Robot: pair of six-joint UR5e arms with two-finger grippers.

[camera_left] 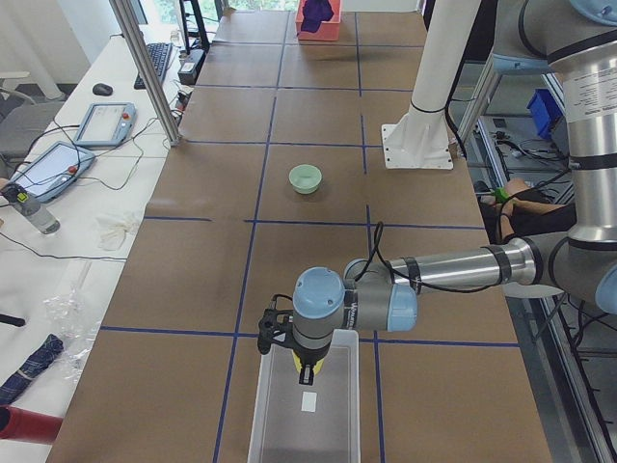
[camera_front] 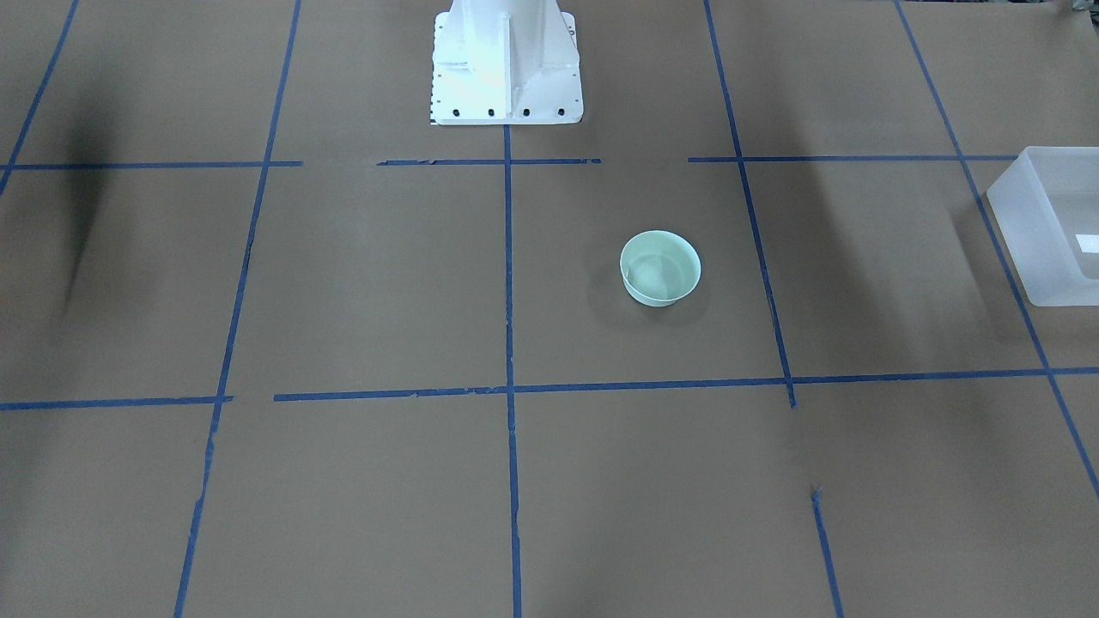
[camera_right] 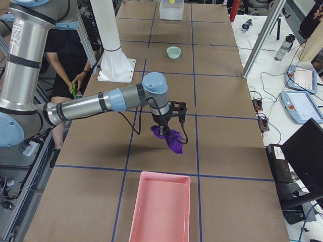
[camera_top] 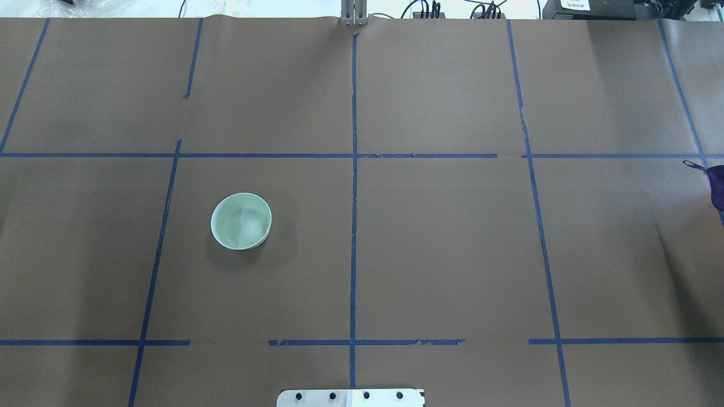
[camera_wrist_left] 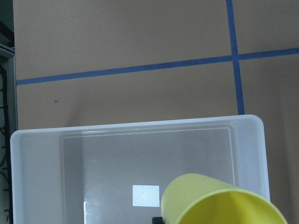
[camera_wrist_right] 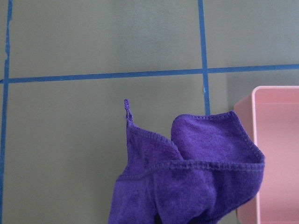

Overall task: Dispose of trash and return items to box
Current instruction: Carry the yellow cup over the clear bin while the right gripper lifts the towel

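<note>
Below left gripper [camera_left: 307, 369], clamped on small yellow tapered plastic cup [camera_wrist_left: 219, 200]: translucent whitish rectangular plastic bin [camera_wrist_left: 42, 154]. Cup hangs near bin's wall; off-centre release risks rim bounce. Right gripper [camera_right: 164, 127] pinches purple cloth [camera_right: 171, 140], short of pink tray [camera_right: 160, 212]; early drop misses. Pale mint-green round bowl [camera_top: 241, 221] far from both.

Table [camera_top: 441, 237]: brown paper cover, gridded with blue tape lines [camera_top: 353, 226]. White side bench [camera_left: 101, 188] along one long edge, bearing a tablet-style pendant [camera_left: 104, 122], keyboard [camera_left: 157, 60] and mouse [camera_left: 103, 89]. Aluminium post [camera_left: 149, 72] upright at the table's edge. Dark monitor [camera_right: 308, 148] at the bench's end. Far corner: possibly a window [camera_left: 175, 10], bright, greenery beyond. Light even; shadows soft.
</note>
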